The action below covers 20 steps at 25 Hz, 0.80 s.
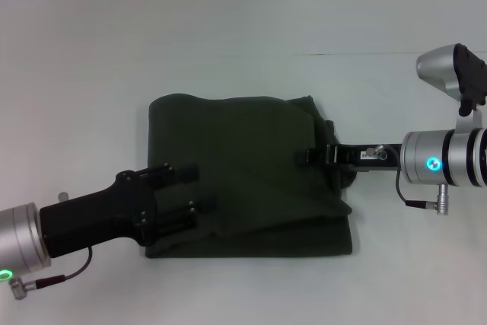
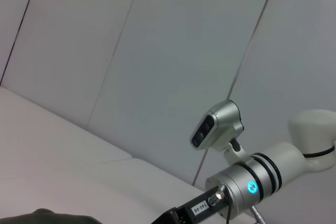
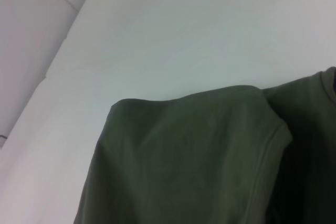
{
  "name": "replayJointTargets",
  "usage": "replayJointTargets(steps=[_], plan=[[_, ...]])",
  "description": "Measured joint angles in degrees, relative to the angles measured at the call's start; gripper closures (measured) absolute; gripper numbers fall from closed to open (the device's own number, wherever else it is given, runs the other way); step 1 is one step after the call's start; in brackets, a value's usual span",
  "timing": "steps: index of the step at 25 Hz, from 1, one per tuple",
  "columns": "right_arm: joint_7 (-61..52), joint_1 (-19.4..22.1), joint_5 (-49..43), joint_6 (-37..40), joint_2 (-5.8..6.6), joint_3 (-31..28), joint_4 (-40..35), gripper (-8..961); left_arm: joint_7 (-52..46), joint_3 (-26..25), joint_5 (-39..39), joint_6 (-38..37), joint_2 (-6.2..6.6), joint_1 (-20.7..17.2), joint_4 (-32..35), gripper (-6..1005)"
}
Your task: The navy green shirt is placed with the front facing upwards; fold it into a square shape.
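The navy green shirt (image 1: 243, 180) lies on the white table (image 1: 243, 20) folded into a rough square, with no lettering showing. My left gripper (image 1: 186, 194) reaches in over the shirt's near left edge, open, its black fingers (image 1: 179, 173) spread above the cloth. From the right, my right gripper (image 1: 308, 156) stretches over the shirt's right edge, where the fabric bunches up slightly. The right wrist view shows a folded corner and hem of the shirt (image 3: 199, 161) close up. Only a sliver of the shirt (image 2: 47, 216) appears in the left wrist view.
White table surface surrounds the shirt on all sides. A pale panelled wall (image 2: 157, 51) stands behind. The right arm's silver wrist with its camera (image 2: 220, 127) shows in the left wrist view.
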<state>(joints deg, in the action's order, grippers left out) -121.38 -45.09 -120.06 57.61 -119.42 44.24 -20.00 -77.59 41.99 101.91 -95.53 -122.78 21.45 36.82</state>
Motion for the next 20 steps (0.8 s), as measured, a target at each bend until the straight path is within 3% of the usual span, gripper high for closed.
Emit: replayJointTargets(steps=[4,10,20], plan=[[2.7,0.6,1.4,2.0,-0.05,-0.4,-0.4,743,-0.1,-0.1,-0.1,0.0,0.0,-0.1,0.0,322],[5.9,1.8,3.9,5.2,0.38,-0.5,-1.0,927,-0.5,-1.7,-0.1,-0.8,-0.01,-0.4,0.0,323],[7.1,4.6,5.9,13.7,0.69,-0.6,-6.8,935,-0.7,-4.4,-0.2,-1.4,-0.35,-1.0,-0.2,323]])
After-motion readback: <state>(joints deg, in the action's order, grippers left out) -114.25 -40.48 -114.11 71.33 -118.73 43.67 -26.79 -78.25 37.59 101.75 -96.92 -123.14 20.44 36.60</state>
